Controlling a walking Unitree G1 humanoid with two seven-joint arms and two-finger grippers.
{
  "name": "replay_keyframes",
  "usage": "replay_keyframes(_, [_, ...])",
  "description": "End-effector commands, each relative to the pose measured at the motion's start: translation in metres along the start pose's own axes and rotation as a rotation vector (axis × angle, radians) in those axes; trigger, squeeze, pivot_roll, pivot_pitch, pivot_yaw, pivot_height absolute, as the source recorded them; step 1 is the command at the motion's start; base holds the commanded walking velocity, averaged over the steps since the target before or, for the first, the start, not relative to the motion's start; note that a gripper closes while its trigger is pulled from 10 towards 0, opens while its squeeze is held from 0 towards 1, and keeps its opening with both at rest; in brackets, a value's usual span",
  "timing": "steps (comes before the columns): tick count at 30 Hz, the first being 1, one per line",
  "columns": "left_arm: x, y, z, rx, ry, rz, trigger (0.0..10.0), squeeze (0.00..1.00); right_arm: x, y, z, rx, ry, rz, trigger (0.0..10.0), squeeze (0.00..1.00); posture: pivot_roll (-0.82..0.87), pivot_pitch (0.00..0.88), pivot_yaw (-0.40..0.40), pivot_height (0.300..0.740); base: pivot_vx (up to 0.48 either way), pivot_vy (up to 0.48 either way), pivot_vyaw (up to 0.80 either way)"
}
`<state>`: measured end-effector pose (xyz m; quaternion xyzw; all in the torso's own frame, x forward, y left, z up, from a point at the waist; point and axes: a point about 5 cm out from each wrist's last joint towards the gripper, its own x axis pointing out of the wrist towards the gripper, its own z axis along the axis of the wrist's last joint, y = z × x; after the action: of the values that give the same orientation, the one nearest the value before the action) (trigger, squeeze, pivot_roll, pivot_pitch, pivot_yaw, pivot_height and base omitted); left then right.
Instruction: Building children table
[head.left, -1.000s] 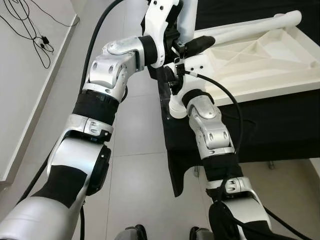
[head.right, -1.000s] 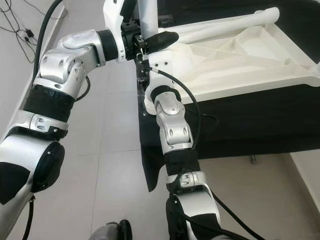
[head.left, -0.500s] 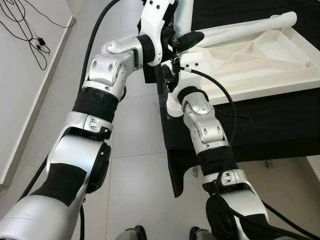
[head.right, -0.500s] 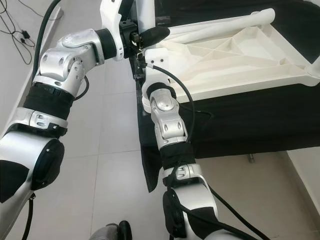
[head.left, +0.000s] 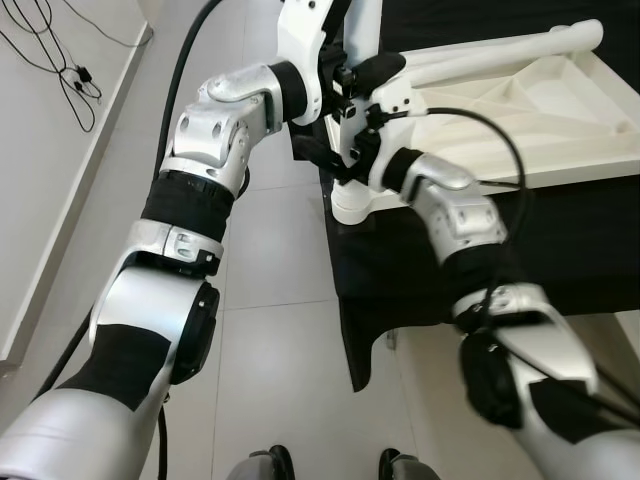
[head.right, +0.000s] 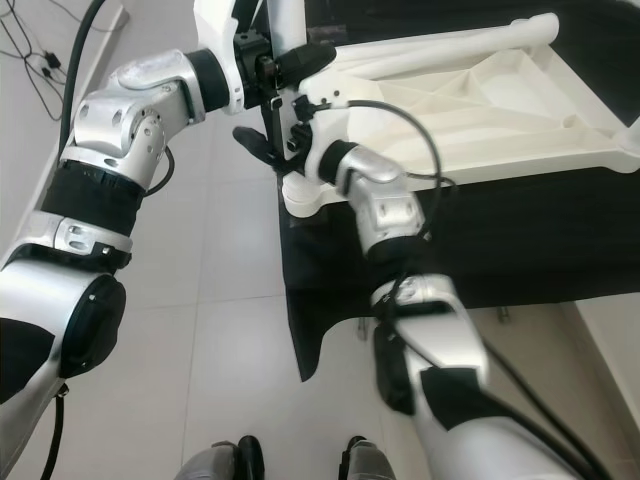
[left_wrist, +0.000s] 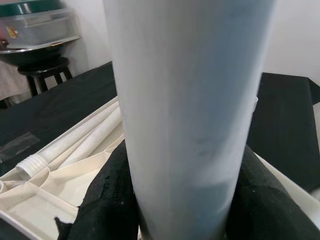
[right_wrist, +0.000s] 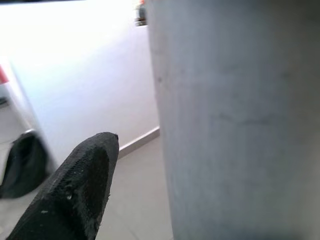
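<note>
- White table top (head.left: 520, 110) lying upside down on a black-draped surface (head.left: 560, 240), ribbed underside facing up, near corner just inside the edge of the cloth.
- White table leg (head.left: 362, 25) standing upright at that near corner, round foot flange (head.left: 350, 205) at its lower end just inside the black cloth's edge.
- Left gripper (head.left: 365, 72) reaching in from the left at the upper part of the leg, black fingers (left_wrist: 107, 200) closed around the white tube on both sides, as seen in the left wrist view.
- Right gripper (head.left: 335, 150) just below the left one, beside the lower part of the same leg; one black finger (right_wrist: 75, 190) pointing out past the tube towards the floor, not pressed on it; the other finger hidden, so grip state impossible to judge.
- Two more white legs (head.left: 500, 50) lying side by side along the far rim of the table top, one threaded end (left_wrist: 27, 167) visible in the left wrist view.
- Black cable (head.left: 470, 125) looping from the right wrist over the table top's near edge.
- Loose black wires (head.left: 50, 40) against the white wall at far left.
- Robot's feet (head.right: 290, 460) at the lower edge, on the tiles.
</note>
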<state>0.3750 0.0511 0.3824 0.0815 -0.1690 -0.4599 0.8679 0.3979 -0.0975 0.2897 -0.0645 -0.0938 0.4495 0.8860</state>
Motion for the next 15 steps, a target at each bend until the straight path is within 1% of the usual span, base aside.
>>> replay_keyframes(1, [0.0005,-0.0035,-0.0051,0.034,0.042,-0.02,0.0,0.0,0.0151,0.0185,0.0032,-0.02,0.014,0.19,10.0,0.0,0.05,0.211,0.062,0.74,0.0,0.0,0.0])
replay_keyframes(5, [0.0005,-0.0037,-0.0051,0.034,0.042,-0.021,0.0,0.0,0.0164,0.0191,0.0019,-0.015,0.03,0.201,10.0,0.0,0.06,0.211,0.062,0.74,0.0,0.0,0.0])
replay_keyframes(6, [0.0005,-0.004,-0.0051,0.035,0.042,-0.023,0.0,0.0,0.0174,0.0197,0.0005,-0.009,0.041,0.212,4.9,0.0,0.06,0.213,0.063,0.74,0.0,0.0,0.0])
replay_keyframes(7, [0.0006,-0.0043,-0.0051,0.036,0.043,-0.025,0.0,0.0,0.0189,0.0195,-0.0012,-0.004,0.056,0.206,0.0,0.0,0.06,0.214,0.064,0.74,0.0,0.0,0.0])
replay_keyframes(15, [0.0018,-0.005,-0.0037,0.046,0.04,-0.028,0.0,0.0,0.0183,0.017,-0.0056,0.017,0.079,0.243,0.0,0.0,0.06,0.213,0.062,0.74,0.0,0.0,0.0])
